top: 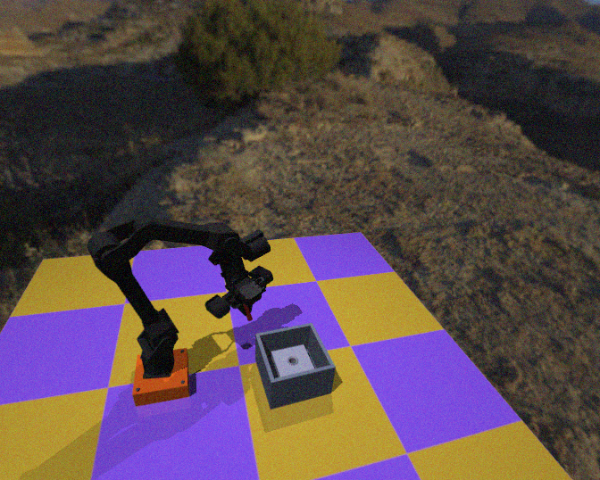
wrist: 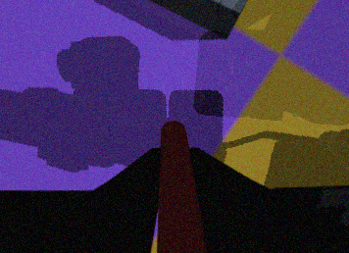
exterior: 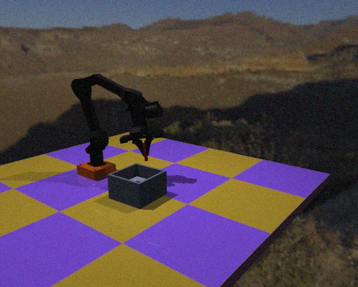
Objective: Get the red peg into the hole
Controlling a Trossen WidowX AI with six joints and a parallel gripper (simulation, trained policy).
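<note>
My gripper (top: 247,308) (exterior: 145,154) (wrist: 174,157) is shut on the red peg (top: 248,314) (exterior: 145,151) (wrist: 176,186), which is held in the air, slightly tilted, with its lower end sticking out below the fingertips. In the top and exterior views the gripper is above the table, behind the open grey box (top: 300,389) (exterior: 123,191) and higher than its rim; it is not over the opening. A pale plate (top: 285,367) with a round hole (top: 293,360) lies at the bottom of the box. The plate also shows partly in the exterior view (exterior: 137,178).
The arm stands on an orange base (top: 161,389) (exterior: 96,171) left of the box. The table has purple and yellow squares. In the wrist view a part of the box (wrist: 227,0) shows at the top, and shadows of the arm fall on the table.
</note>
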